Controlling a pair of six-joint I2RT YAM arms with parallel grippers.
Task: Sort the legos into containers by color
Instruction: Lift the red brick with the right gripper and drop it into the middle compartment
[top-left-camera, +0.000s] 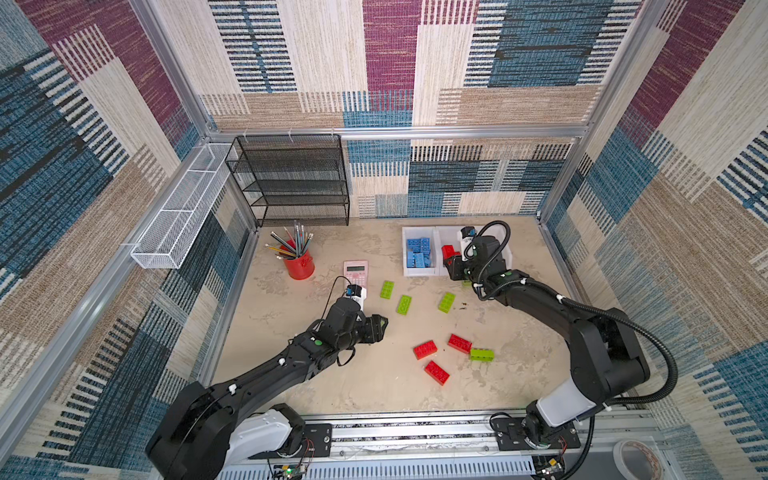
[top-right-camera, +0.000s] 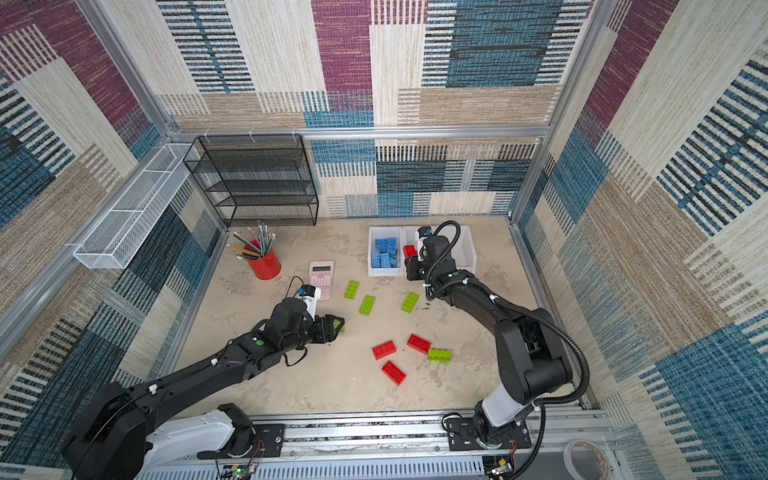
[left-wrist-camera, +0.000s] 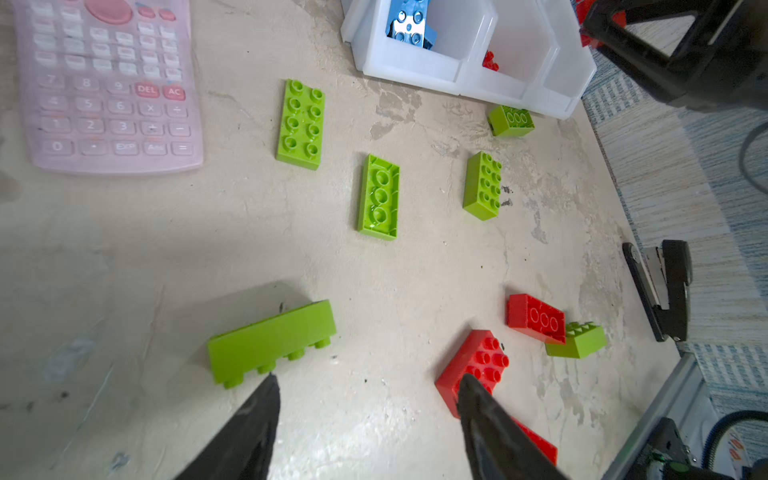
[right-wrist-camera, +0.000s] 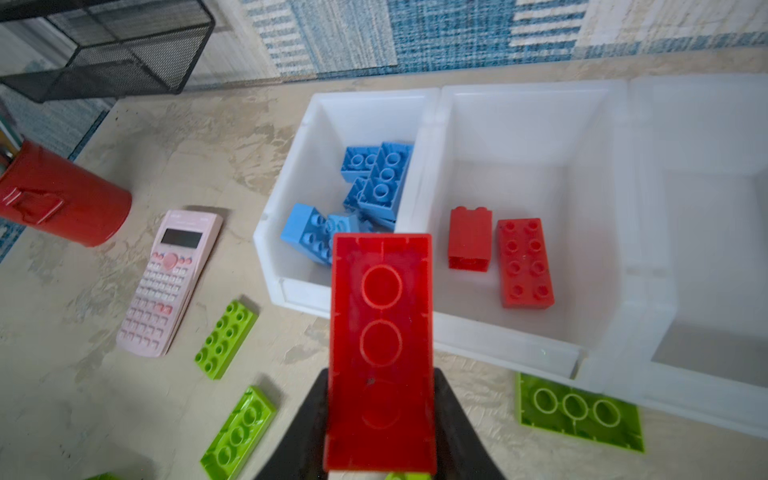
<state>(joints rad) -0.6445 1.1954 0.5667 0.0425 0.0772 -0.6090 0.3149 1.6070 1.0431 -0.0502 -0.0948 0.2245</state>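
Though top views barely show it, my right tool (right-wrist-camera: 380, 415): clamping a red lego (right-wrist-camera: 380, 311), plain from its wrist.
My left tool (left-wrist-camera: 368, 382): jaws apart, empty.

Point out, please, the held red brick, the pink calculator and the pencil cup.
red brick (right-wrist-camera: 380, 332): right wrist view, hollow underside.
pink calculator (left-wrist-camera: 108, 95): left wrist view, keypad.
pencil cup (top-left-camera: 300, 268): a top view, side wall.
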